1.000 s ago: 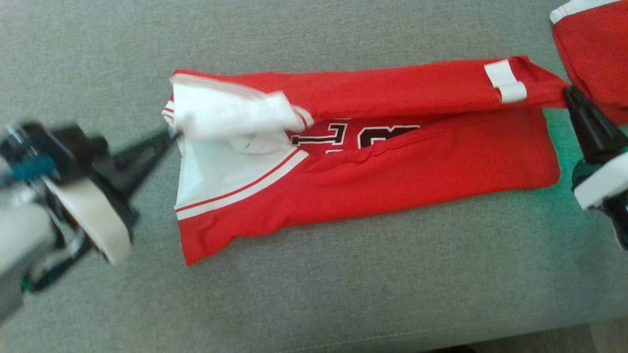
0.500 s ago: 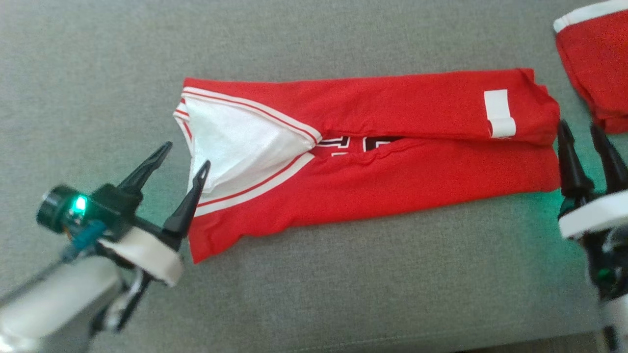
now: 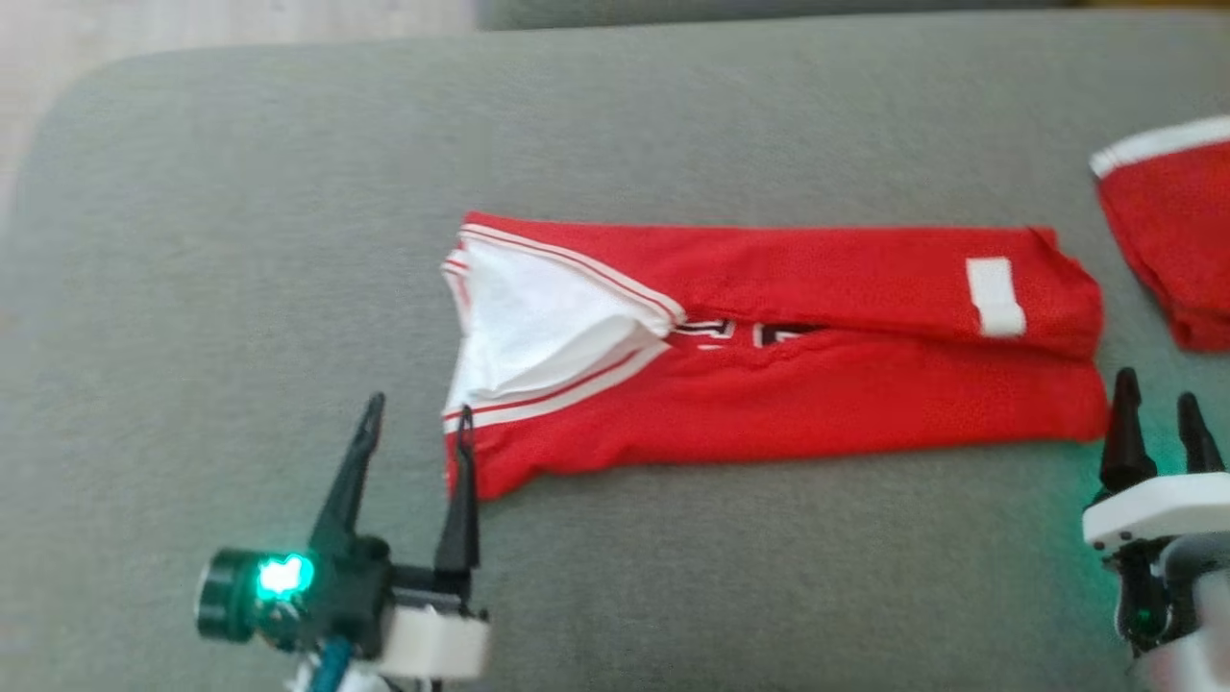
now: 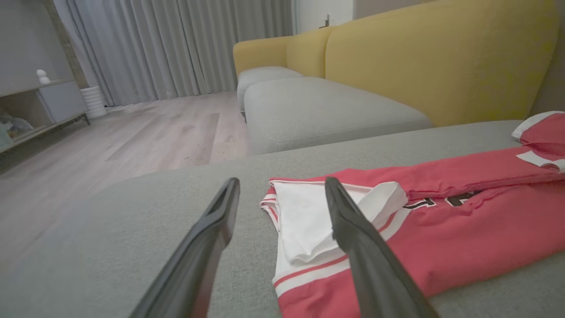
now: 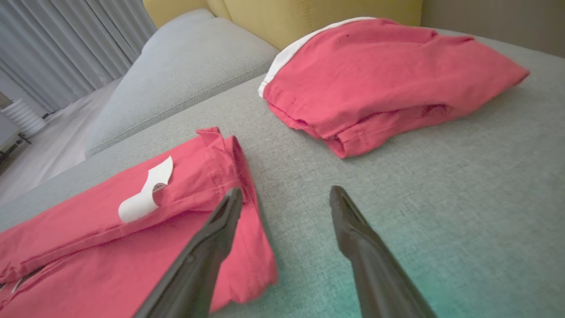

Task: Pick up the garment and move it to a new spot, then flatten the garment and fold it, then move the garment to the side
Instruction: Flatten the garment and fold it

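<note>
Grey seat cushion [image 3: 673,115]: spans nearly the whole head view; pale floor seen at upper left corner. In left wrist view a yellow sofa back [image 4: 441,57] is seen at upper right, curtains [image 4: 176,44] at upper left, wood floor [image 4: 154,128] at left.

Garment [image 3: 817,404]: red jersey, laid flat on cushion at frame centre, long axis L–R. Upper long edge is folded down over the middle, lower part folded up to meet it; dark lettering is partly seen in the gap betw. the two. White lining w/ red-white striped trim [image 3: 538,336] is exposed at its left end.

2nd red garment [image 3: 1172,240]: bunched, white band on top edge, at right edge of frame, apart from the jersey; seen at top centre in right wrist view [image 5: 379,75].

Left pincer [image 3: 420,407]: lower left of frame, jaws spread wide, nothing held. One finger overlaps the jersey's lower left corner; contact cannot be judged. Same seen in left wrist view [image 4: 281,181].

Right pincer [image 3: 1157,386]: lower right, jaws apart, empty, just beside jersey's right end; in right wrist view [image 5: 286,191] grey cushion is seen betw. the fingers.

White tag [image 3: 995,296]: on folded upper flap, near right end.

Green light [image 3: 279,577]: lit on left wrist, bottom left.
</note>
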Robot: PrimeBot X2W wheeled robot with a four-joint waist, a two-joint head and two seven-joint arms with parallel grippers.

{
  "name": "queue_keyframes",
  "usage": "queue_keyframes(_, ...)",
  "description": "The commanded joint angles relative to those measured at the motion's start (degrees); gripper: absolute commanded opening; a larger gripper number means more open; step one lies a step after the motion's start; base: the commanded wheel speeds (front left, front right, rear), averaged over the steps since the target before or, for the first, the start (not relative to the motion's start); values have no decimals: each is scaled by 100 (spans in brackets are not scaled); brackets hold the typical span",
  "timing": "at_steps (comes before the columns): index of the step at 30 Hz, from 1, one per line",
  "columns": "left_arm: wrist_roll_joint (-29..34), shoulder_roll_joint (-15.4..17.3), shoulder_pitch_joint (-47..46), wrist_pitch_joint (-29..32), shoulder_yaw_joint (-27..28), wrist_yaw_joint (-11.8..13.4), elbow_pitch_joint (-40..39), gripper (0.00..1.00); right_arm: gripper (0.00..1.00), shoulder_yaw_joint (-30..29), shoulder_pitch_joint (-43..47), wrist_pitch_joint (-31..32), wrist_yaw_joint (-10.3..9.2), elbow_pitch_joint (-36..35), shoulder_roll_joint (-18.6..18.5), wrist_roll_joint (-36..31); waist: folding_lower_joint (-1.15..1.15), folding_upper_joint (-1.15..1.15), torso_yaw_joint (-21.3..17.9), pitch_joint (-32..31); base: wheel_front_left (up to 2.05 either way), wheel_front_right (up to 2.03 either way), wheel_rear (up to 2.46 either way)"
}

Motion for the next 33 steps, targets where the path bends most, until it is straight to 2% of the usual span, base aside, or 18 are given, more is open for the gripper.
queue_keyframes(1,284,-44,-17,-37,385,-13,-265,100,100,11,-305,-8,-4,9,-39,-65,2,0,314,-234,0,0,0)
queue_keyframes(6,844,-423,425,-37,634,-364,-385,100,100,-410,-569,-67,-4,669,-167,-238,2,0,655,-315,0,0,0)
queue_keyframes(13,1193,-724,576,-38,975,-909,-245,100,100,-691,-861,182,-4,1679,-164,-350,2,0,915,-303,0,0,0)
queue_keyframes(14,1229,-759,596,-38,1022,-970,-225,100,96,-709,-897,225,-4,1803,-149,-362,2,0,931,-306,0,0,0)
queue_keyframes(15,1260,-794,616,-38,1069,-1031,-203,100,63,-721,-935,248,-4,1906,-133,-376,2,0,943,-310,0,0,0)
queue_keyframes(16,1283,-813,637,-38,1105,-1108,-166,100,16,-723,-982,245,-4,1979,-103,-386,2,0,947,-311,0,0,0)
queue_keyframes(17,1316,-829,648,-38,1144,-1177,-132,100,0,-700,-1029,244,-4,2032,-70,-392,2,0,943,-313,0,0,0)
queue_keyframes(25,1549,-994,731,-38,1527,-1522,2,100,0,-366,-1185,86,-4,2181,-102,-230,2,0,859,-469,0,0,0)
queue_keyframes(33,1713,-1167,939,-38,1726,-1713,32,100,0,-294,-1092,-241,-4,1906,-725,-37,2,0,742,-672,0,0,0)
